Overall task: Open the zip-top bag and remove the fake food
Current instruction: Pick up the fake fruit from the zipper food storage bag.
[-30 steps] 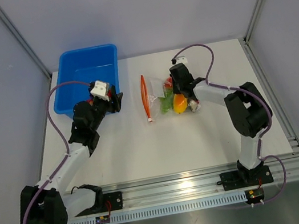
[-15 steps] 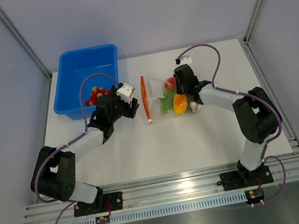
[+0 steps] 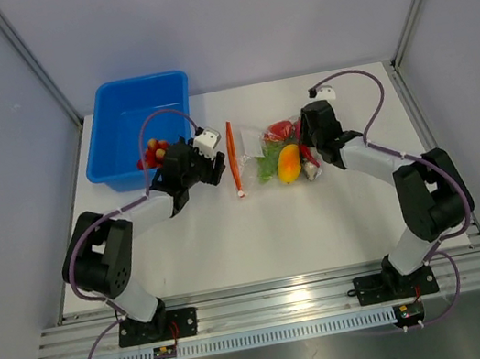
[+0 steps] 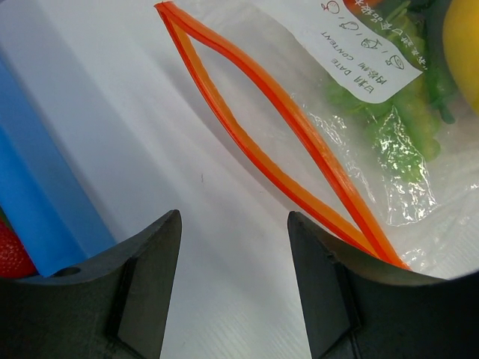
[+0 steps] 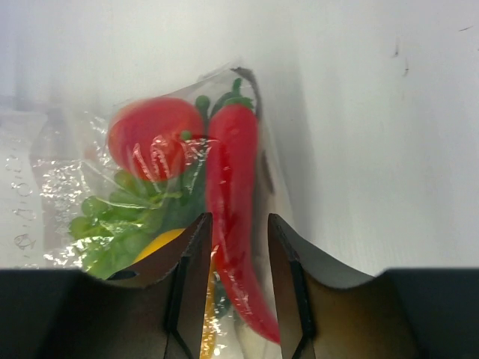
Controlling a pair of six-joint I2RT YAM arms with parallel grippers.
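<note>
The zip-top bag (image 4: 374, 142) lies just ahead of the spread left claw (image 4: 233, 224).

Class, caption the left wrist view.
Open jaws face the parted orange-red zip of a clear plastic bag, blue plastic tub alongside.

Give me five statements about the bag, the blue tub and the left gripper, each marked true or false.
1. The orange zip strip of the zip-top bag is parted. True.
2. The bag lies inside the blue tub. False: it lies on the table, beside the tub.
3. The left gripper clamps the zip strip. False: its jaws stand open and empty beside it.
4. A red chili shows through the bag. True.
5. The tub holds nothing. False: red pieces lie in it.
</note>
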